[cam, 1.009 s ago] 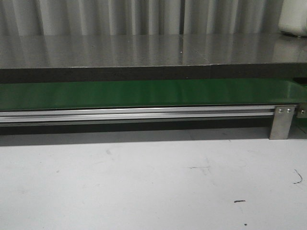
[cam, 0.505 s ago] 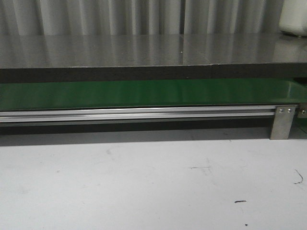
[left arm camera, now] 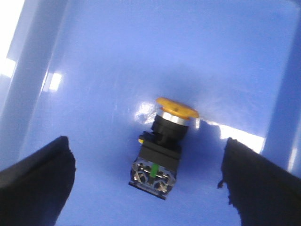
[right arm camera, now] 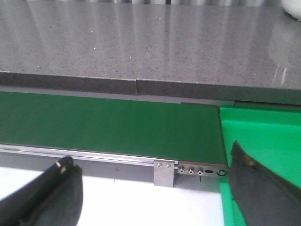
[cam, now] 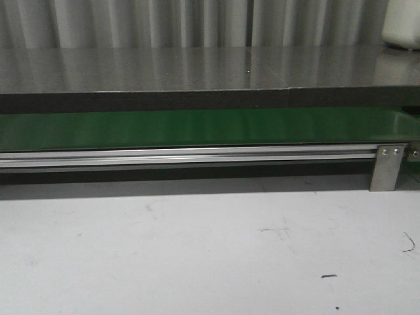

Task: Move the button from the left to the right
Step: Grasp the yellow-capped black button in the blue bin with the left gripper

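Observation:
In the left wrist view the button [left arm camera: 162,148] lies on its side on the floor of a blue bin [left arm camera: 117,56], orange-yellow cap toward the far wall, black body and clear contact block toward me. My left gripper [left arm camera: 150,188] is open above it, with a black finger [left arm camera: 35,183] on each side and clear of it. My right gripper [right arm camera: 155,193] is open and empty over the white table, near the end of the green belt [right arm camera: 108,125]. Neither gripper nor the button shows in the front view.
The green belt [cam: 197,128] runs across the front view on an aluminium rail [cam: 190,156] with a metal bracket [cam: 387,167] at the right. A grey stone counter [cam: 197,69] lies behind it. A bright green bin [right arm camera: 263,141] sits just past the belt's end. White table [cam: 197,256] in front.

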`<state>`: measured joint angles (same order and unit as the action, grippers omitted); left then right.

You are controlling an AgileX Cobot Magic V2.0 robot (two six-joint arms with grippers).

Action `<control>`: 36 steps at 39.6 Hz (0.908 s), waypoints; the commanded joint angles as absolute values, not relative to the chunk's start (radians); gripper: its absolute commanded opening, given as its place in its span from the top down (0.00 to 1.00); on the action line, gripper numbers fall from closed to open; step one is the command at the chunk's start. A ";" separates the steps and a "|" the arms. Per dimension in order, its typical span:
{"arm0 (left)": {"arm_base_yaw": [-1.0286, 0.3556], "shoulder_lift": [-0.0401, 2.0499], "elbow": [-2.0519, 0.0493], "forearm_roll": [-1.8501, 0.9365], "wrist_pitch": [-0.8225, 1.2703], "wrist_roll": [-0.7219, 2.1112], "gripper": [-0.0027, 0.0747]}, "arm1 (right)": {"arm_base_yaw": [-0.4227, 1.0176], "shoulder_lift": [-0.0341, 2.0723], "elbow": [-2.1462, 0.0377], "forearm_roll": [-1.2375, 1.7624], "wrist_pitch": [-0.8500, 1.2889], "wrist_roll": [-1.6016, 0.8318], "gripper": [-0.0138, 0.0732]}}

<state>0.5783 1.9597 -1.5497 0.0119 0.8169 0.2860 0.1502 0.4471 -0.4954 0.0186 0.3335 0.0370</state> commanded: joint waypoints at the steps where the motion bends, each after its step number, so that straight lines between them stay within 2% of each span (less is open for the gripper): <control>1: 0.590 1.976 -1.623 -0.018 0.825 0.336 0.20 | 0.147 0.457 -0.533 0.022 0.246 0.033 0.10; 16: 0.591 2.121 -1.699 -0.108 0.918 0.414 0.22 | 0.147 0.457 -0.533 0.022 0.246 0.033 0.10; 19: 0.591 2.126 -1.699 -0.106 0.921 0.414 0.30 | 0.147 0.457 -0.533 0.022 0.246 0.033 0.10; 25: 0.591 2.126 -1.699 -0.082 0.932 0.414 0.63 | 0.147 0.457 -0.533 0.022 0.246 0.033 0.10; 28: 0.591 2.123 -1.702 -0.079 0.944 0.414 0.75 | 0.147 0.457 -0.533 0.022 0.246 0.033 0.10; 30: 0.591 2.115 -1.706 -0.079 0.948 0.414 0.79 | 0.147 0.457 -0.533 0.022 0.246 0.033 0.10; 36: 0.591 2.082 -1.739 -0.089 0.944 0.405 0.79 | 0.147 0.457 -0.533 0.022 0.246 0.033 0.10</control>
<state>0.5913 2.1815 -1.6884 -0.0750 0.9576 0.4166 0.1502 0.4471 -0.4954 0.0186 0.3335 0.0370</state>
